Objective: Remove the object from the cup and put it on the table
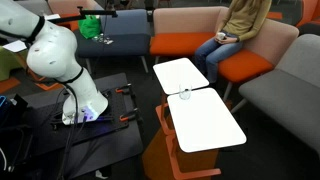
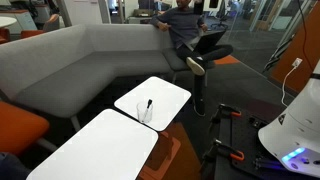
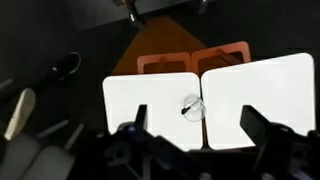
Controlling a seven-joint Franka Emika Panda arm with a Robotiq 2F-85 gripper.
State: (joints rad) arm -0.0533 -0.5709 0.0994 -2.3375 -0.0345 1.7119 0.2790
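While the tool point(image 3: 192, 122) hangs overhead, jaws apart, a small clear glass cup point(image 2: 146, 114) holding a thin dark stick point(image 2: 149, 104) stands on the smooth white worktop point(image 2: 171, 92).

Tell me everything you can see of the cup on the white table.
The cup is small, clear and looks like glass. It stands upright on the white table, close to the seam between the two panels. A thin dark object leans inside it, sticking out above the rim. Nothing else touches it.

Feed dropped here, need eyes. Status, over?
Gripper open, high above the table, holding nothing. Cup upright by the panel seam, dark object inside. Nothing seen blocking the cup.
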